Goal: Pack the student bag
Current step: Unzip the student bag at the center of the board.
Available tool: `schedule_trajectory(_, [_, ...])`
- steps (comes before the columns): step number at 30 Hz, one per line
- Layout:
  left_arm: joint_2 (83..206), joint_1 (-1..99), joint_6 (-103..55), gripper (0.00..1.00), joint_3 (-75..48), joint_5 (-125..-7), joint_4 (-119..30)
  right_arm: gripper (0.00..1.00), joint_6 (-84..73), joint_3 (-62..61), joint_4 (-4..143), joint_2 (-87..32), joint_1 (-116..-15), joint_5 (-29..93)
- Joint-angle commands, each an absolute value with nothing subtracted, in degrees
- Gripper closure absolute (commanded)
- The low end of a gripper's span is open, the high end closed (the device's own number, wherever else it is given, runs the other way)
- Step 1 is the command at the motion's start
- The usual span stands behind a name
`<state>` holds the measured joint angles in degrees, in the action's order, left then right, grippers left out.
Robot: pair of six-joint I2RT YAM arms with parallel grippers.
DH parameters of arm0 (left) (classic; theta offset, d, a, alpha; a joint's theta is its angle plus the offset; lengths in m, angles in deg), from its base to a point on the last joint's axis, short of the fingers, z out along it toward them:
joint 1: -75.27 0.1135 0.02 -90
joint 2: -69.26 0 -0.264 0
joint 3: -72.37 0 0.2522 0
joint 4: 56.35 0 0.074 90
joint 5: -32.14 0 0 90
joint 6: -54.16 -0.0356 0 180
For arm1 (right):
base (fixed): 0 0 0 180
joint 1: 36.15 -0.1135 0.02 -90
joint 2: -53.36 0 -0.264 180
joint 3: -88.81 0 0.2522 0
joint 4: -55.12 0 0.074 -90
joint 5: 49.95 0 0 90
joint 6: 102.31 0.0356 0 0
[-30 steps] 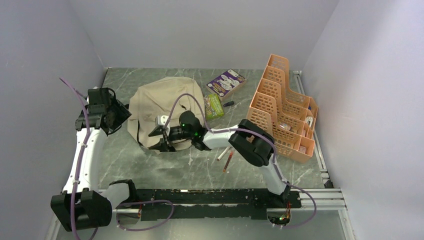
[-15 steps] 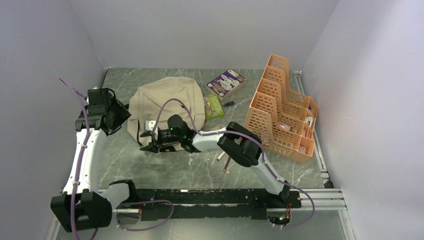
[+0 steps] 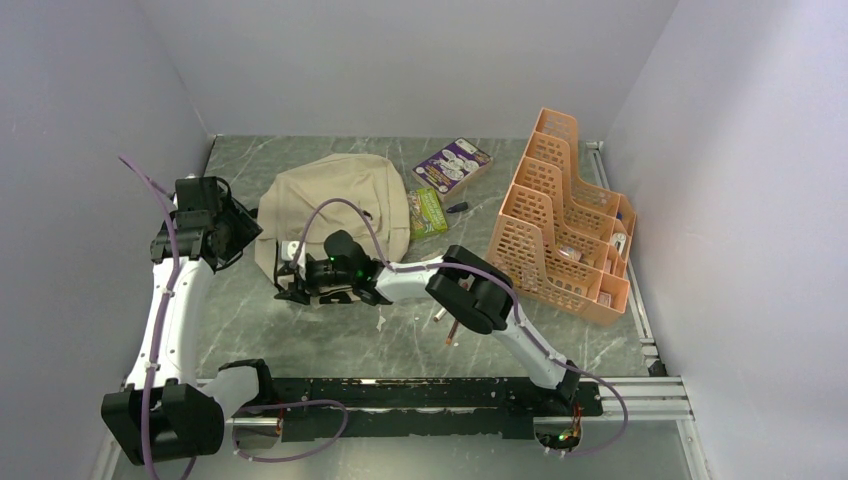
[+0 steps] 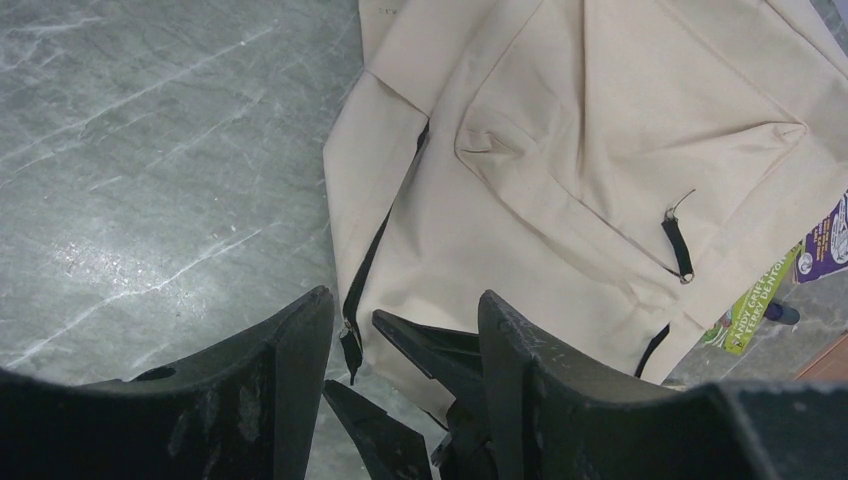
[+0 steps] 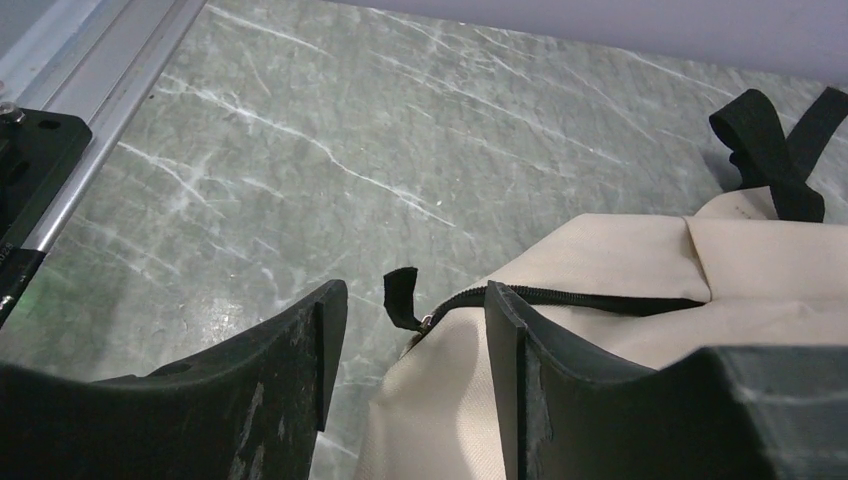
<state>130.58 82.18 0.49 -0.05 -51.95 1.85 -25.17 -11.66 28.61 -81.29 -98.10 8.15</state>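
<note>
Student bag (image 3: 340, 195) lies on worktop (image 3: 300, 330), left of centre toward far edge. Right end effector (image 5: 410, 300) low at the bag's near-left corner, jaws partly apart, black zipper pull (image 5: 402, 295) standing in the gap, neither finger seen touching it, nothing gripped. Left end effector (image 4: 405, 300) raised near left edge, just left of the bag, jaws apart, empty, looking down on the same corner

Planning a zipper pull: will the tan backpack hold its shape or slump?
Probably floppy: the backpack lies flat and creased, so it looks empty and light. It may slide on the smooth table when the zipper tab is pulled.
</note>
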Motion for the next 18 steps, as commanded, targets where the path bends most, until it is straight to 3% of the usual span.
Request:
schedule_trajectory(1, [129.48, 82.28, -0.45, 0.41, 0.4, -52.5, 1.28, 0.45, -24.27, -13.56, 28.46, -82.85, -98.29, 8.88])
schedule_trajectory(12, [129.25, 82.21, -0.52, 0.41, 1.04, -52.23, 1.13, 0.58, -24.43, -16.88, 31.47, -85.09, -98.29, 9.9])
schedule_trajectory(18, [129.42, 82.25, -0.51, 0.41, 1.51, -51.92, 0.86, 0.79, -25.3, -17.2, 32.71, -85.14, -98.31, 10.38])
